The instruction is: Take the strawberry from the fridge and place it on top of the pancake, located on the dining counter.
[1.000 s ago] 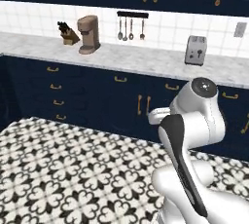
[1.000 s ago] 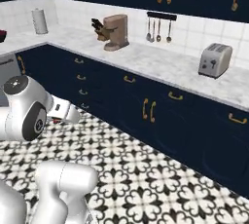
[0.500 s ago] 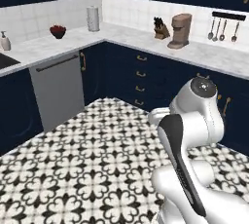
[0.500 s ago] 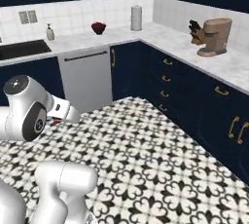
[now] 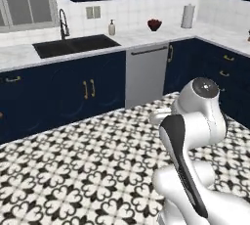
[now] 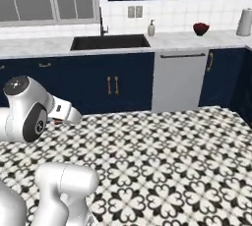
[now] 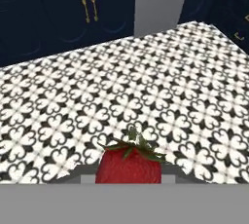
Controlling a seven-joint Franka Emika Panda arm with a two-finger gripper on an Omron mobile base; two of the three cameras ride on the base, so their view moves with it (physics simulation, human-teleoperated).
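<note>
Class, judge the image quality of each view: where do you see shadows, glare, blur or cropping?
Left base view: flat, even light, no glare on the sink. Right base view: equally shadowless, edges slightly soft. Hand view: the strawberry is sharp but cropped at the bottom, and the patterned floor looks coarse and pixelated.

Sink (image 5: 75,46) in counter (image 6: 39,47); dishwasher (image 6: 177,81) right of sink, below counter.

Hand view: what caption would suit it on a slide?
Gripper shut on a red strawberry, carried above the black-and-white patterned floor.
</note>
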